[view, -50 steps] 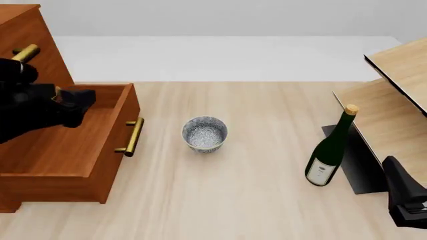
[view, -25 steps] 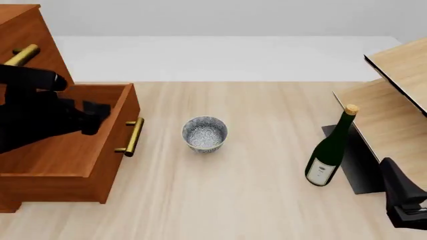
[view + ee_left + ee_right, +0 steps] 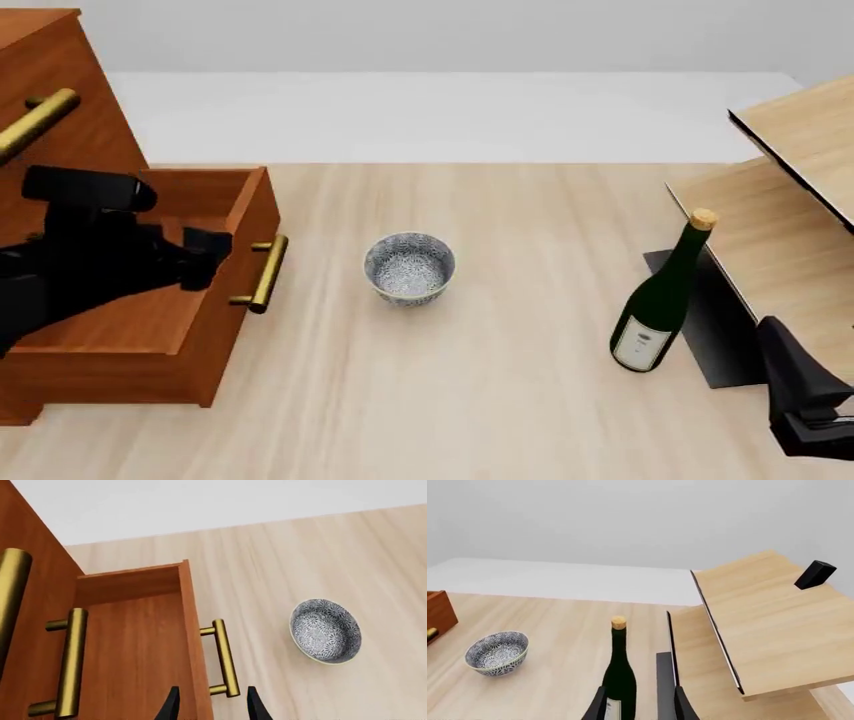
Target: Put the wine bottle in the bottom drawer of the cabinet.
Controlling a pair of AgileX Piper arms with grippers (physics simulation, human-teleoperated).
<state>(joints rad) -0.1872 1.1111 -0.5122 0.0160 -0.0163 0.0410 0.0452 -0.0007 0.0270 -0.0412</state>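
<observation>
My right gripper point(image 3: 635, 705) is the nearer arm — its jaws spread, empty, the wine bottle point(image 3: 659, 297) upright on the table point(image 3: 507, 400) just ahead. The left gripper point(image 3: 210, 705), also spread, hangs over the pulled-out bottom drawer point(image 3: 147, 310).

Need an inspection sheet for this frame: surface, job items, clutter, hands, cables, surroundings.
Surface: pale wood-grain table, no spills seen.
Job's things: tall dark-green glass wine bottle with cork stands upright on the table beside the shelf unit, untouched. Deep reddish-brown bottom drawer is pulled open, brass bar handle facing the bowl; nothing seen on its visible floor. Reddish-brown wooden cabinet at far left.
Clutter: blue-white patterned ceramic bowl between drawer and bottle, upright.
Hands: left hand over the drawer front, fingers apart, holding nothing. Right hand aimed at the bottle, fingers apart, not gripping.
Cables: nothing seen.
Surroundings: light pale-wood shelf unit at right; plain grey wall.
</observation>
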